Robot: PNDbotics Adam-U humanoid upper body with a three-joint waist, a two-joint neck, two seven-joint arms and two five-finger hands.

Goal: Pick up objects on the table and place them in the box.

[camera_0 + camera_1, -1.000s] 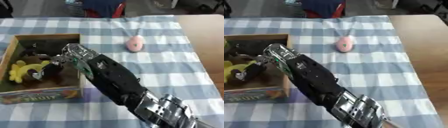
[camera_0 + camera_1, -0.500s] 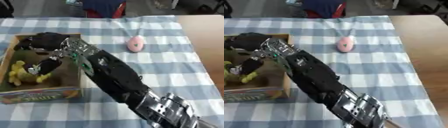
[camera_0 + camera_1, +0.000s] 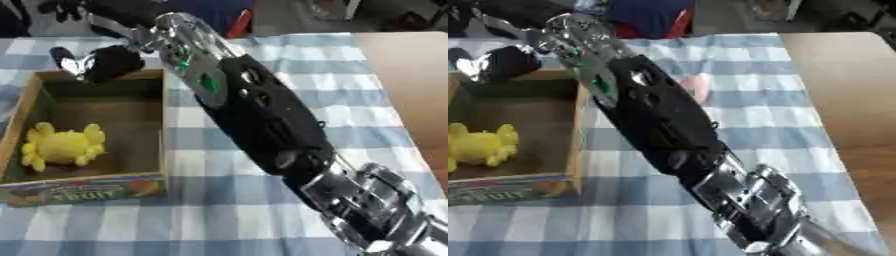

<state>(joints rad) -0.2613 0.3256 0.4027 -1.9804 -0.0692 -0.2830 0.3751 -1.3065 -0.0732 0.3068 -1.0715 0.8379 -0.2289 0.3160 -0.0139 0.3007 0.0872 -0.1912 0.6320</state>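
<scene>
Where half a second ago the right hand [image 3: 96,60] sat low inside the box [image 3: 163,125] over the yellow toy, it has now risen to the far wall of the box, and the arm stretches diagonally across the blue-checked bench [image 3: 262,220]. The dark things seen in the box earlier were the hand's own black fingers, which now show near the far rim. The head camera has hardly shifted, so the change is in the scene itself.

Inside the box lies a yellow soft toy [image 3: 59,146], near the left wall, towards the front; the rest of the brown floor shows bare. The pink object [image 3: 697,87] that lay on the cloth beyond the box is hidden by the arm in the left eye view; about half of it shows in the right eye view. It looks like the next thing to fetch. The left hand appears in neither view.
</scene>
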